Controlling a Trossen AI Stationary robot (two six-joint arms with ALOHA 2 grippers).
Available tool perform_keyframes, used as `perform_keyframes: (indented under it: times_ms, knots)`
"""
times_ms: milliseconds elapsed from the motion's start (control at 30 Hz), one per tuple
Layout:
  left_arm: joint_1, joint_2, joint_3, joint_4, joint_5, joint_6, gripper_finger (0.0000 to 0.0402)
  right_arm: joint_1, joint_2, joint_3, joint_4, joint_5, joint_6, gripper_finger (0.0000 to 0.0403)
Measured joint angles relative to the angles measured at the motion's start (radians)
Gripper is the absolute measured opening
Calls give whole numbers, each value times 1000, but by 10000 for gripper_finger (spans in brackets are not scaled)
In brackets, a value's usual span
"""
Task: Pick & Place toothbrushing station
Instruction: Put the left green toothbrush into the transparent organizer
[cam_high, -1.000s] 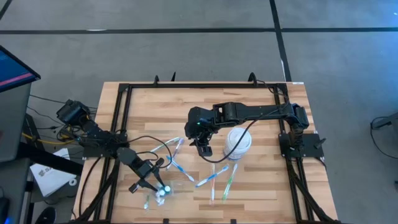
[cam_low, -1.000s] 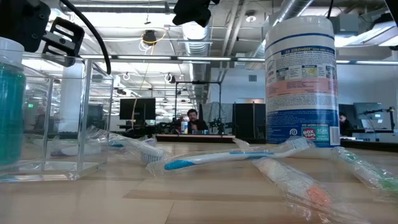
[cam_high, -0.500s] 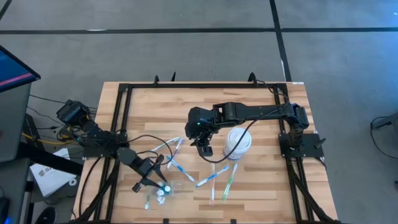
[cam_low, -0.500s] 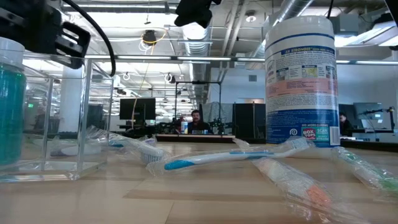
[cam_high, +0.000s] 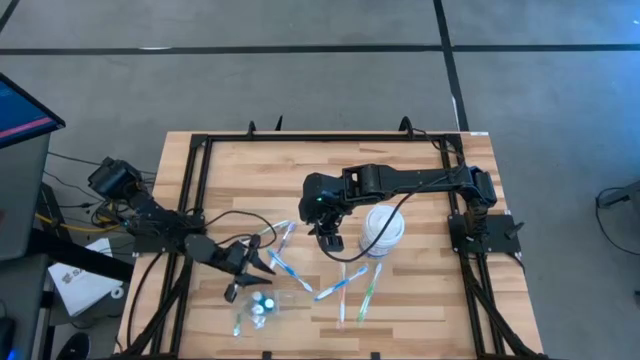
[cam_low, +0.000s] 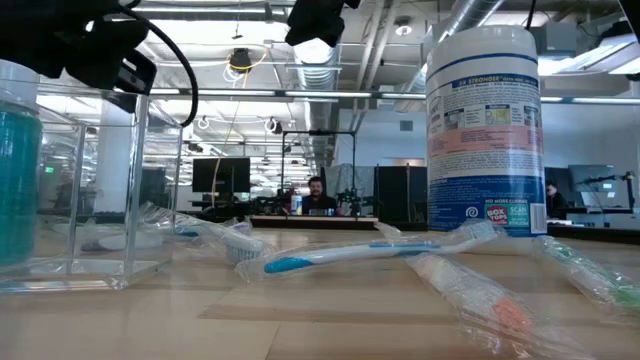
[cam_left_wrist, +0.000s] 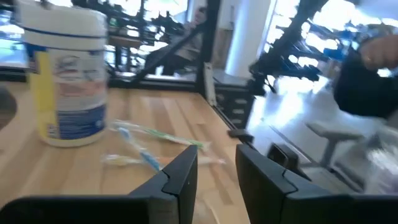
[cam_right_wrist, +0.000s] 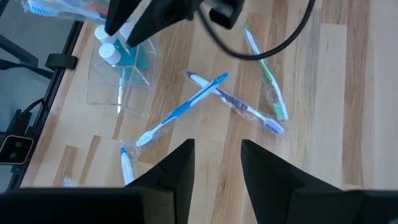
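Both pincers above the table, nothing held.

My left pincer (cam_high: 262, 262) hangs just above the small blue white-capped bottles (cam_high: 259, 305) in their clear box (cam_right_wrist: 118, 81), fingers (cam_left_wrist: 180, 177) apart and empty. My right pincer (cam_high: 331, 241) hovers mid-table beside the white wipes canister (cam_high: 381, 229), fingers (cam_right_wrist: 177, 168) apart, empty. Toothbrushes (cam_high: 340, 288) lie scattered on the table (cam_high: 420, 290) between the two.

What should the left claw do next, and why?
Probably move the left gripper to the white-and-green toothbrush lying loose at the back. Its fingers stand apart with nothing between them, so it looks ready to pick. The right gripper waits, open, by the wipes tub.
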Motion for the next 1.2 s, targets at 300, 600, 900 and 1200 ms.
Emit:
perform_keyframes:
  times_ms: [300, 600, 900, 1200]
  knots:
    - [10, -162, -13, -240, -217, -123, 92, 2, 0, 0, -6, -1, 37, 122]
    - [102, -318, -13, -577, -268, -279, 92, 3, 0, 0, -7, -3, 45, 122]
    - [218, -363, -13, -896, -239, -445, 92, 28, 0, 0, -7, -2, 53, 122]
    - [307, -364, -13, -1049, -173, -478, 92, 40, 0, 0, -6, -1, 49, 122]
